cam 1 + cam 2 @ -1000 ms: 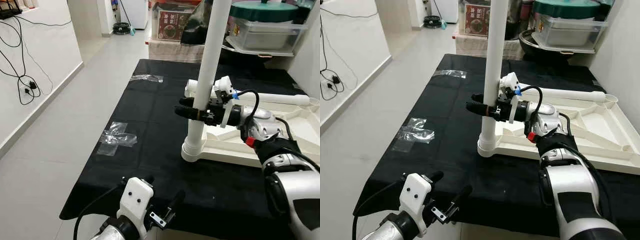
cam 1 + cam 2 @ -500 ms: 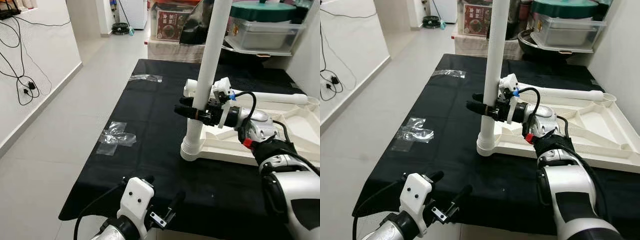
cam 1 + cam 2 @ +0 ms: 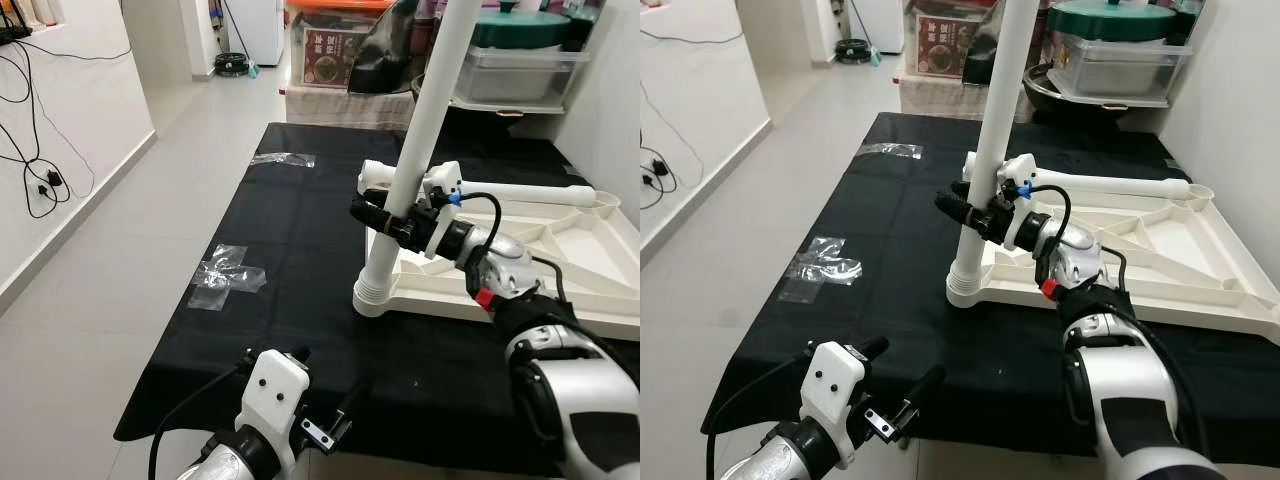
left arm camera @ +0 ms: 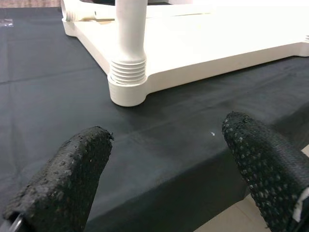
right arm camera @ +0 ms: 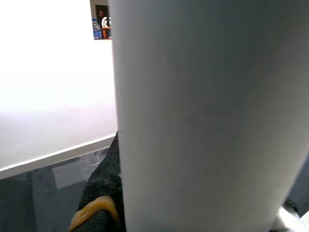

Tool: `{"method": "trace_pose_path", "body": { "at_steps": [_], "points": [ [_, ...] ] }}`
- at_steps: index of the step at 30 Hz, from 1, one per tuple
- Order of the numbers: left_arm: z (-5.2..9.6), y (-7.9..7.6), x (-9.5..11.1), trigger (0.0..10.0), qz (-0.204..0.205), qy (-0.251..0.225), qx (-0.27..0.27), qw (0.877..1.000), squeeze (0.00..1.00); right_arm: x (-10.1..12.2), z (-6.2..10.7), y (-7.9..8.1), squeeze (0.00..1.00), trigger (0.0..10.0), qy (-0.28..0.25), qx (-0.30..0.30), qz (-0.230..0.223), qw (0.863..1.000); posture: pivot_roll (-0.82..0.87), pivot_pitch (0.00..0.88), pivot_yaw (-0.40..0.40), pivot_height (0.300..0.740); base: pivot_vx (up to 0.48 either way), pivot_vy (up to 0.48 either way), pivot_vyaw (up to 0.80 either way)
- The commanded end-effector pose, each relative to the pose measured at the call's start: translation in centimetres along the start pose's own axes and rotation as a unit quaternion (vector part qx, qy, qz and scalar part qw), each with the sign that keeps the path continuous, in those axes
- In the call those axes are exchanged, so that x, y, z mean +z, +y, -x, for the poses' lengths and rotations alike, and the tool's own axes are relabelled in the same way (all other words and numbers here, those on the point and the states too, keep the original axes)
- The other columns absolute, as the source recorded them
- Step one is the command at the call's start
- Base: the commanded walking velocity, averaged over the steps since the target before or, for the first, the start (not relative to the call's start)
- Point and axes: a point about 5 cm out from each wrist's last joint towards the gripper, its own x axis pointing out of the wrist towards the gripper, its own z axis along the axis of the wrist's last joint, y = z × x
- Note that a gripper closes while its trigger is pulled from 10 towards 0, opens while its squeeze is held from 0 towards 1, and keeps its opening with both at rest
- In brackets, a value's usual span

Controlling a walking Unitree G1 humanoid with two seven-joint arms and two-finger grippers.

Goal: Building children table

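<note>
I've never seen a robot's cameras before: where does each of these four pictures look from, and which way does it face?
Left eye view: on the head, looking down at the upright table leg clamped by the right tool; both arms show.
Right eye view: beside it, same scene, with the upturned white tabletop.
Left wrist view: along the open left tool toward the leg's ribbed base.
Right wrist view: pressed against the leg, one finger showing.
All four share that leg.

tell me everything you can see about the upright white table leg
The upright table leg is a smooth white tube, plastic by its look, leaning slightly. Its ribbed lower end sits in the near corner socket of the upside-down white tabletop on the black cloth. The right tool is closed around it partway up. Its top runs out of frame.
</note>
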Motion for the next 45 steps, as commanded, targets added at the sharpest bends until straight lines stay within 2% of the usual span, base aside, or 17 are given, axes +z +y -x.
{"method": "trace_pose_path", "body": {
  "at_steps": [1, 10, 13, 16, 21, 25, 29, 33, 35, 36, 37, 45],
  "points": [
    [0.0, 0.1, -0.3, 10.0, -0.003, 0.009, 0.003, 1.000, 0.00, -2.1, 0.6, 0.2, 0.00, 10.0, 0.042, -0.017, -0.008, 0.999, 0.11, 0.134, -0.039, 0.740, 0.000, 0.000, 0.00],
    [-0.1, 0.4, -0.1, 10.0, -0.003, 0.006, 0.008, 1.000, 0.00, -1.7, -0.7, 1.0, 0.00, 10.0, 0.040, -0.020, 0.009, 0.999, 0.10, 0.141, -0.042, 0.740, 0.000, 0.000, 0.00],
    [-0.2, 0.4, -0.1, 10.0, -0.003, 0.005, 0.009, 1.000, 0.00, -2.1, -1.5, 1.6, 0.00, 10.0, 0.065, -0.018, 0.019, 0.998, 0.10, 0.146, -0.048, 0.740, 0.000, 0.000, 0.00],
    [-0.2, 0.4, -0.1, 10.0, -0.001, 0.005, 0.012, 1.000, 0.00, -2.6, -2.2, 1.7, 0.00, 10.0, 0.100, -0.042, 0.003, 0.994, 0.10, 0.148, -0.051, 0.740, 0.000, 0.000, 0.00],
    [-0.3, 0.4, -0.1, 10.0, 0.000, 0.005, 0.013, 1.000, 0.00, -2.6, -2.9, 1.8, 0.00, 10.0, 0.123, -0.050, 0.024, 0.991, 0.10, 0.154, -0.051, 0.740, 0.000, 0.000, 0.00],
    [-0.3, 0.4, 0.0, 10.0, 0.000, 0.004, 0.013, 1.000, 0.00, -2.6, -3.3, 1.8, 0.00, 10.0, 0.137, -0.075, 0.009, 0.988, 0.09, 0.157, -0.057, 0.740, 0.000, 0.000, 0.00],
    [-0.4, 0.4, 0.0, 10.0, 0.000, 0.004, 0.014, 1.000, 0.00, -2.7, -3.3, 1.5, 0.00, 10.0, 0.140, -0.110, 0.005, 0.984, 0.10, 0.159, -0.057, 0.740, 0.000, 0.000, 0.00],
    [-0.4, 0.4, 0.0, 10.0, 0.000, 0.004, 0.015, 1.000, 0.00, -2.8, -3.2, 1.4, 0.00, 10.0, 0.141, -0.120, 0.001, 0.983, 0.10, 0.159, -0.057, 0.740, 0.000, 0.000, 0.00],
    [-0.5, 0.8, 0.1, 10.0, -0.004, 0.001, 0.019, 1.000, 0.00, -3.5, -2.6, 0.9, 0.00, 10.0, 0.160, -0.170, -0.005, 0.972, 0.09, 0.159, -0.055, 0.740, 0.000, 0.000, 0.00],
    [-0.5, 0.8, 0.1, 10.0, -0.004, 0.001, 0.019, 1.000, 0.00, -3.5, -2.6, 0.9, 0.00, 10.0, 0.160, -0.170, -0.005, 0.972, 0.09, 0.159, -0.055, 0.740, 0.000, 0.000, 0.00],
    [-0.6, 1.1, 0.2, 10.0, -0.011, -0.001, 0.022, 1.000, 0.00, -3.9, -2.2, 0.5, 0.00, 10.0, 0.167, -0.206, -0.012, 0.964, 0.10, 0.158, -0.057, 0.740, 0.000, 0.000, 0.00],
    [-0.7, 1.7, 0.2, 10.0, -0.018, 0.000, 0.027, 0.999, 0.00, -3.4, -2.1, -0.2, 0.00, 10.0, 0.155, -0.260, -0.022, 0.953, 0.09, 0.158, -0.056, 0.740, 0.000, 0.000, 0.00]
  ]
}}
